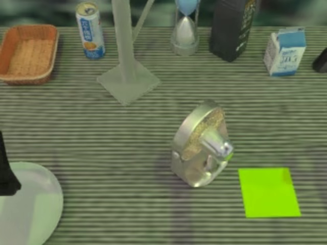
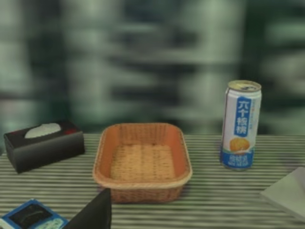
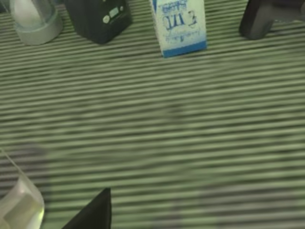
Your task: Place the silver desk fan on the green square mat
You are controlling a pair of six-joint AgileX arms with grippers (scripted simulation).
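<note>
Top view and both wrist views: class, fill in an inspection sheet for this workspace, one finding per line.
Surface: striped table.
Job's things: silver desk fan near centre, apart from the green square mat at its right; mat bare.
Clutter: wicker basket, drink can, grey post, hourglass, black bottle, milk carton, pale round plate, tissue box.
Grippers: neither near the fan.
Cables: nothing seen.
Surroundings: blurred backdrop.

a woven orange basket (image 2: 142,162) sits at centre frame, a black tissue box (image 2: 44,144) at left, a blue-and-white drink can (image 2: 241,125) upright at right.
</note>
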